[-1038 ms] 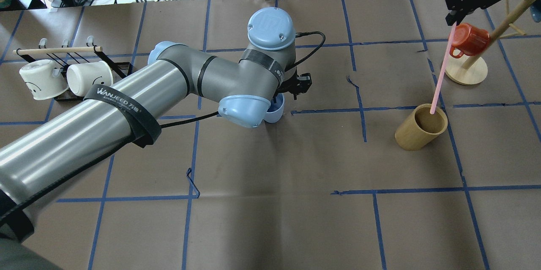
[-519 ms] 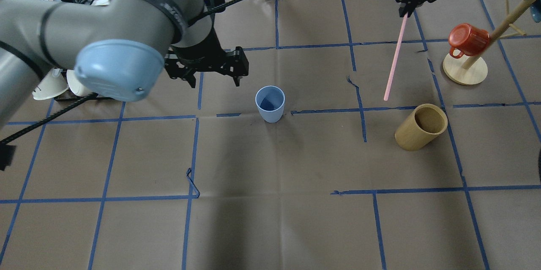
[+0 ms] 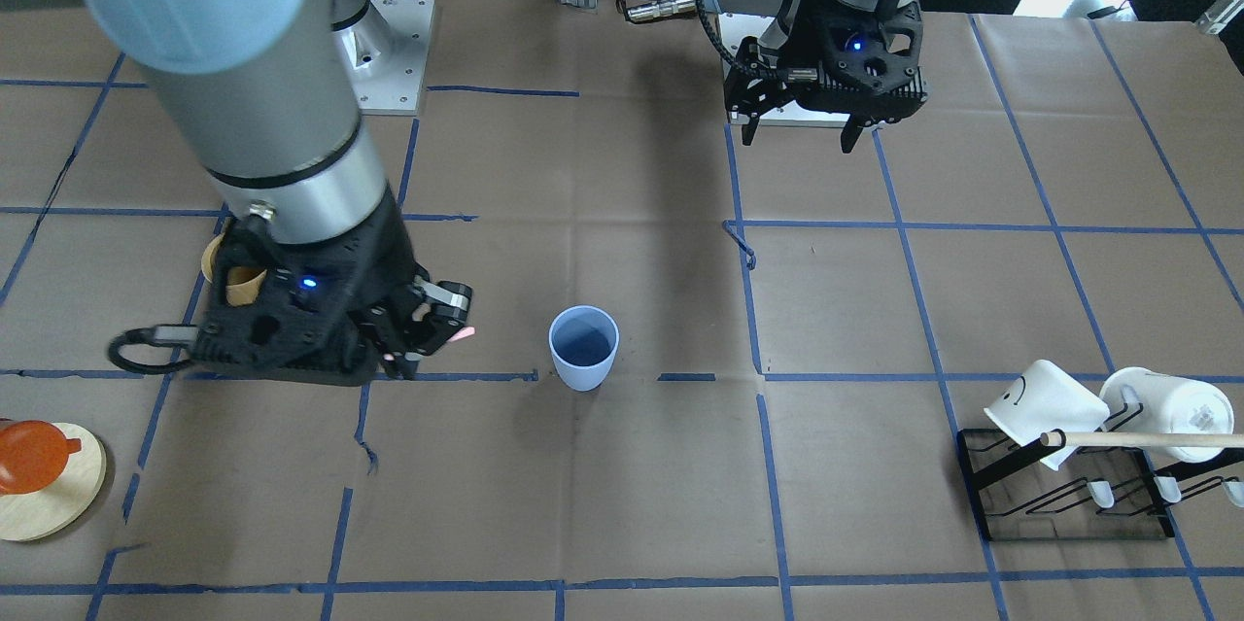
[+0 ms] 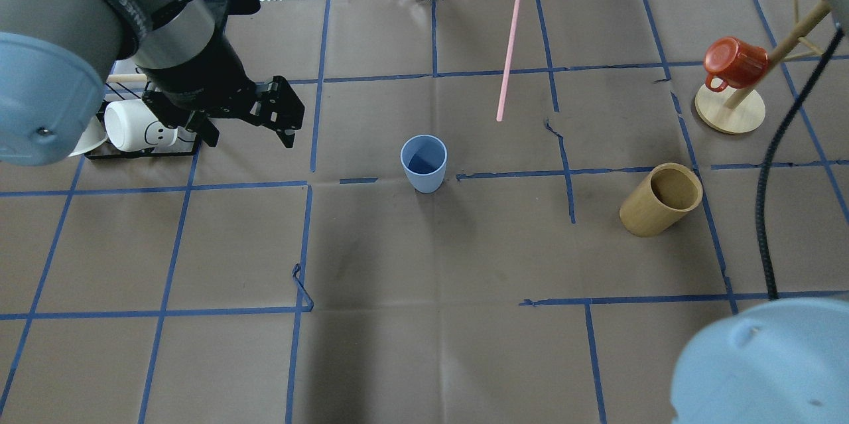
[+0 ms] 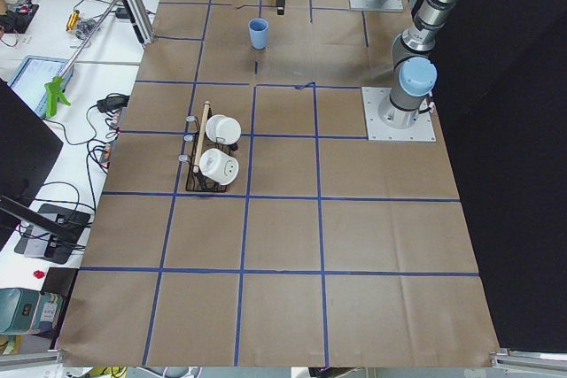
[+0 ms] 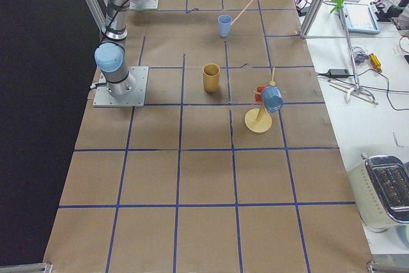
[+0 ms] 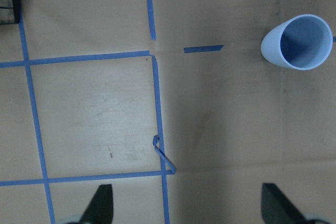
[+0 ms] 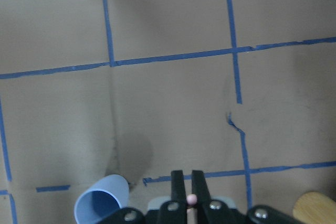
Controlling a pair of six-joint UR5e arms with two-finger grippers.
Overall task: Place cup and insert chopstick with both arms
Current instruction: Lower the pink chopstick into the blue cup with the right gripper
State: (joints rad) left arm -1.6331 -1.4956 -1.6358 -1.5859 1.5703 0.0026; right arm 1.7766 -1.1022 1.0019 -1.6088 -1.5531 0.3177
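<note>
The blue cup point(image 4: 423, 162) stands upright, mouth up, near the centre of the worktop point(image 4: 424, 344). Neither arm touches it. The left gripper point(image 4: 251, 140) hangs to the left of the cup, jaws apart and empty. The right gripper point(image 8: 188, 182) has its jaws clamped on the upper end of the pink chopstick point(image 4: 509, 59). The chopstick hangs slanted above the worktop, right of the cup, lower tip outside the cup mouth.
</note>
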